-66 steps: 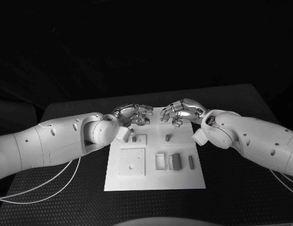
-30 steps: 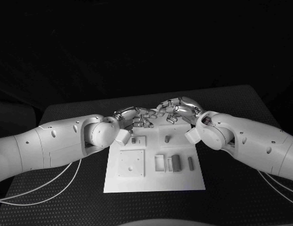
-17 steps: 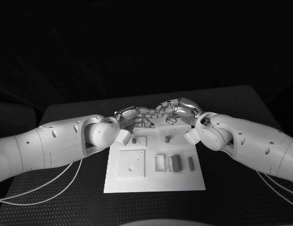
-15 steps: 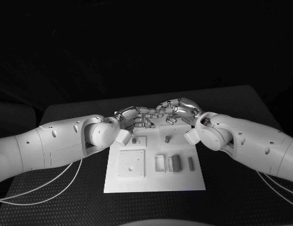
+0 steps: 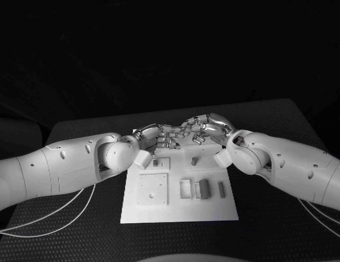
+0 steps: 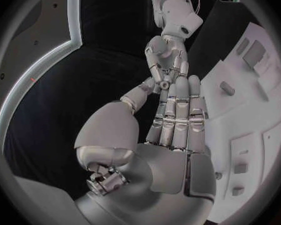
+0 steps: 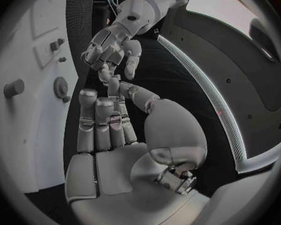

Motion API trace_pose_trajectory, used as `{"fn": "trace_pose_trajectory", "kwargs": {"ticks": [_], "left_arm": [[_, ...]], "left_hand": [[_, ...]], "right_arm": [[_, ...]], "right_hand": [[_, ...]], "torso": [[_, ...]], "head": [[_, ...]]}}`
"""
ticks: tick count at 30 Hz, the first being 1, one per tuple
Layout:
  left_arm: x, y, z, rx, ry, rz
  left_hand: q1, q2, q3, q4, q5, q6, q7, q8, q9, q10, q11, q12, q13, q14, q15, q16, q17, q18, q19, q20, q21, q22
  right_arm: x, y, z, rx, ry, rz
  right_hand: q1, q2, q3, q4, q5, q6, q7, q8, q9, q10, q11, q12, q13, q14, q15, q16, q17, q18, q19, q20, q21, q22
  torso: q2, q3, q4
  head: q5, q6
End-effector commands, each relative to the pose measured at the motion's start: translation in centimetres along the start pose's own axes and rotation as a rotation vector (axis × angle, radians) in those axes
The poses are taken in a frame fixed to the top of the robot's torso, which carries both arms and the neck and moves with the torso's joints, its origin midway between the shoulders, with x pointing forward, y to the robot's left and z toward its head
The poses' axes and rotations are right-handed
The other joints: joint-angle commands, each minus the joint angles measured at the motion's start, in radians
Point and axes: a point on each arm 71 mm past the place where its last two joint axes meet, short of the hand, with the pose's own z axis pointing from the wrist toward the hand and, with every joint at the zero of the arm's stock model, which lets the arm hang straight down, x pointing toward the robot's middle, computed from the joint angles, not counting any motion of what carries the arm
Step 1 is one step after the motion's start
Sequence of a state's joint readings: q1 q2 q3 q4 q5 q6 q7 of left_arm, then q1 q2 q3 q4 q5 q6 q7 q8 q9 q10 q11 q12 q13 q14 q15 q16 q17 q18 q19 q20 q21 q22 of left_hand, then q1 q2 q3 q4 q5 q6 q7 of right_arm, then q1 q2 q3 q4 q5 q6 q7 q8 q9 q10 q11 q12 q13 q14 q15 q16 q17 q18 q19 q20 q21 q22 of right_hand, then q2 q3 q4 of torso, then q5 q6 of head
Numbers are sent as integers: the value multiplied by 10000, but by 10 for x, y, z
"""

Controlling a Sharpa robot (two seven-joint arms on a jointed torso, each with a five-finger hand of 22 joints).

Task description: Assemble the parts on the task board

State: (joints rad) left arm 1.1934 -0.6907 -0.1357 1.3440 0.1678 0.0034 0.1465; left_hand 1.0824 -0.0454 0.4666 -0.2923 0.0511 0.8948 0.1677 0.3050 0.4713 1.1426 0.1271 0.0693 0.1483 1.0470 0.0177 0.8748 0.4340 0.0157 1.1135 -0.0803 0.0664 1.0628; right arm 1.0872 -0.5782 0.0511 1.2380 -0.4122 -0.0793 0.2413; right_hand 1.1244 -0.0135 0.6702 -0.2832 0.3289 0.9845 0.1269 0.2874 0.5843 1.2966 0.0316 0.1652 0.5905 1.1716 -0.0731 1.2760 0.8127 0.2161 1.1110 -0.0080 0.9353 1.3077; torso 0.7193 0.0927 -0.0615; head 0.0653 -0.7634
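Observation:
The white task board lies in the middle of the table. At its far end my left hand and right hand meet fingertip to fingertip well above it. In the left wrist view the left hand brings thumb and forefinger together against the right hand. The right wrist view shows the right hand doing the same against the left hand. Whether a small part sits in that pinch is too small to tell. A grey peg stands upright in the board.
On the board lie a square plate, a small block with a dark piece, and upright grey parts near the front right. Both forearms flank the board. White cables trail at the left.
The two hands, apart 2.2 s ago, have come together over the board's far end. In the last half second they have barely moved.

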Motion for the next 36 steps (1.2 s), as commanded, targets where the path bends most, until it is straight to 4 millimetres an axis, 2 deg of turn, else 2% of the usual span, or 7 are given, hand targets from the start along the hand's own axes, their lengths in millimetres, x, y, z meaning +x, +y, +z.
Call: {"fn": "trace_pose_trajectory", "kwargs": {"ticks": [1,21,26,36], "left_arm": [[2,0,0,-84,42,-46],[4,2,1,-255,92,134],[4,2,1,-309,147,240],[3,1,1,-115,-13,280]], "left_hand": [[156,-8,-51,-8,-17,-64,1,-46,-13,20,9,-19,-22,59,13,-75,26,171,27,24,25,-19],[525,-305,-124,-14,-17,-69,13,-69,-35,113,-3,7,-156,73,5,-202,260,170,45,25,35,-138],[842,-296,-6,-14,-17,45,-37,-17,-23,320,-63,66,-164,115,-44,-242,383,161,86,5,48,-183],[1294,-80,511,-8,-18,396,-176,140,9,846,-240,205,-92,338,-203,-209,697,128,312,-101,142,-194]], "right_arm": [[3,1,-1,-166,230,249],[4,0,-1,-141,193,288],[4,0,-1,-141,187,277],[4,0,-1,-105,284,291]], "right_hand": [[21,85,22,-32,60,69,-2,68,-9,16,-24,7,10,-23,-68,21,10,457,-41,-54,54,199],[16,100,19,-43,59,76,-5,72,-5,16,-24,6,17,-26,-68,21,11,457,-50,-54,56,199],[14,100,17,-45,59,77,-6,72,-4,16,-24,5,19,-27,-68,21,12,457,-52,-54,56,199],[13,99,15,-49,59,79,-7,73,-3,16,-25,5,23,-28,-68,21,13,457,-56,-54,58,199]], "torso": [[0,4,2],[0,-7,-1],[0,-7,-4],[-1,-1,-8]], "head": [[1,4],[7,-5],[0,-11],[9,-17]]}}
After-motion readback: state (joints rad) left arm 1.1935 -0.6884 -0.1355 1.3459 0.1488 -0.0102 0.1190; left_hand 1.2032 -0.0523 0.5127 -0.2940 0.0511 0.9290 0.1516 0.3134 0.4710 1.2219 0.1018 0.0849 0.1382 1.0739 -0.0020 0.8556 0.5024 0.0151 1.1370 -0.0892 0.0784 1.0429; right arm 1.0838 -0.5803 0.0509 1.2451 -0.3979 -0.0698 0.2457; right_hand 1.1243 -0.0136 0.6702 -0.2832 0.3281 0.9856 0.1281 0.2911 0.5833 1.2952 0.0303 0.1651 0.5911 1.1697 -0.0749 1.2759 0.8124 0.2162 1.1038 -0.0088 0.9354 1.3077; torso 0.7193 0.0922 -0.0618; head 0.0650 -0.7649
